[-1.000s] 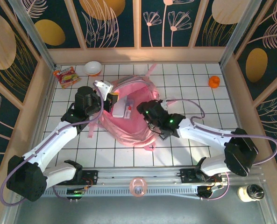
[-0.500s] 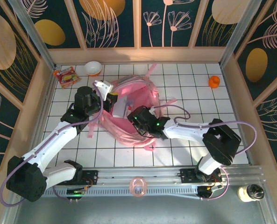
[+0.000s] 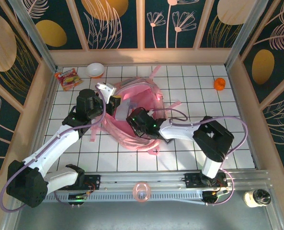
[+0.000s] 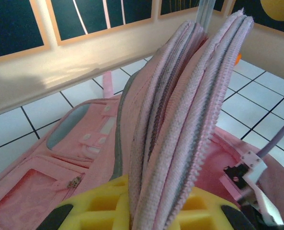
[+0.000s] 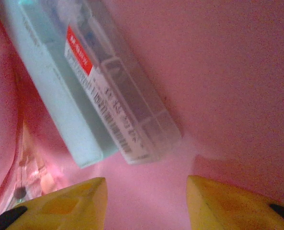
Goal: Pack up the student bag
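The left end effector [image 4: 146, 208] is clamped on a gathered fold of the student bag [image 4: 194, 96]. Its yellow fingers [image 4: 94, 206] press from both sides on pink woven fabric edged with rows of zipper teeth. The fold rises upright from between the fingers. Seen from above, this end effector [image 3: 114, 101] sits at the left rim of the bag's opening, lifting that edge.

The right end effector [image 5: 146, 196] is inside the bag with its two yellow fingers [image 5: 60, 201] apart and nothing between them. Just beyond the fingertips lies a long rectangular case [image 5: 98, 96], set diagonally on the soft pink lining [image 5: 228, 72]. It is clear hard plastic, with a white label bearing a red patch and a barcode, and lies beside a pale blue box. Whether the fingertips touch it cannot be told. From above, the right end effector [image 3: 134, 120] reaches in over the near rim of the opening.

The student bag [image 3: 144, 93] lies near the middle of the worktop [image 3: 189, 143], between the two arms, its mouth open upward. It is soft, slumped and rounded, with loose pink straps trailing out. The worktop is glossy white tile with dark grid lines.

Near the far left corner stand a small round white bowl [image 3: 95, 70] and a crinkled snack packet [image 3: 67, 78]. A small orange object [image 3: 220, 84] sits well apart at the far right.
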You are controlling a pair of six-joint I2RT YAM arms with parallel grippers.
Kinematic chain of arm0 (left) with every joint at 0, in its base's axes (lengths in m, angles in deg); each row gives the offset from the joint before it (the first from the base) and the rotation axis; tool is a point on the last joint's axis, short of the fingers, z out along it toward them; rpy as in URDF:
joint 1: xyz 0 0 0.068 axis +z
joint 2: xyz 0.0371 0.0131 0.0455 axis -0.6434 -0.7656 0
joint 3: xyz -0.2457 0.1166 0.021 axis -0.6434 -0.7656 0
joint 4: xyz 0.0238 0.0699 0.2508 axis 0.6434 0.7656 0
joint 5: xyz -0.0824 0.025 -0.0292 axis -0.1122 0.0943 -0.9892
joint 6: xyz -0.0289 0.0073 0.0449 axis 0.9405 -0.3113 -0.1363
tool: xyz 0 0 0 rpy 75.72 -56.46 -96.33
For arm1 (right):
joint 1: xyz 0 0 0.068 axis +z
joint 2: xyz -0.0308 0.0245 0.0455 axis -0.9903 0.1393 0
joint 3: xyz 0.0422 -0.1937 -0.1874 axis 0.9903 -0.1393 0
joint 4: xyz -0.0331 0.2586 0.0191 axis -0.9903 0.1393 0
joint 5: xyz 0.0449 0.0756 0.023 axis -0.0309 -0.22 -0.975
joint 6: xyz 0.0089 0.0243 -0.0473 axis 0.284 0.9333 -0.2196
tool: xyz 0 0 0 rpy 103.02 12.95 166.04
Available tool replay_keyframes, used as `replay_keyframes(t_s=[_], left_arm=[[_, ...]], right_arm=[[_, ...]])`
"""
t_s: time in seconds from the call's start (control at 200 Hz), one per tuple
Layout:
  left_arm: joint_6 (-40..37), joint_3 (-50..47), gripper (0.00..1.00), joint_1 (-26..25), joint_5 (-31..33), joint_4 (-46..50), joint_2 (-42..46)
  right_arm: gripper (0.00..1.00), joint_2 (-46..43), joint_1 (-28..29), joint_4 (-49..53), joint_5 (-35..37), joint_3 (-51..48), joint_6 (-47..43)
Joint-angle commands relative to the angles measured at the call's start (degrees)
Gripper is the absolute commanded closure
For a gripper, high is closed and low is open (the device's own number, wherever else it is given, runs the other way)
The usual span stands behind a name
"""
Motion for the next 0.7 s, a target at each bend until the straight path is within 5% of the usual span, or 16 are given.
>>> replay_keyframes(t_s=[0.0,0.425,0.696], left_arm=[[0.74,1.25,1.00,0.08,-2.95,-9.31,3.16],[-0.41,0.59,1.00,0.12,-3.22,-8.24,3.60],[-7.17,-1.83,1.00,0.12,-4.10,-4.53,4.52]], right_arm=[[0.59,1.77,-1.74,-1.87,1.11,2.24,0.56],[0.67,8.65,-9.20,-4.13,-0.62,9.77,-6.02],[0.57,-4.92,-7.95,-3.81,2.78,0.05,-17.55]])
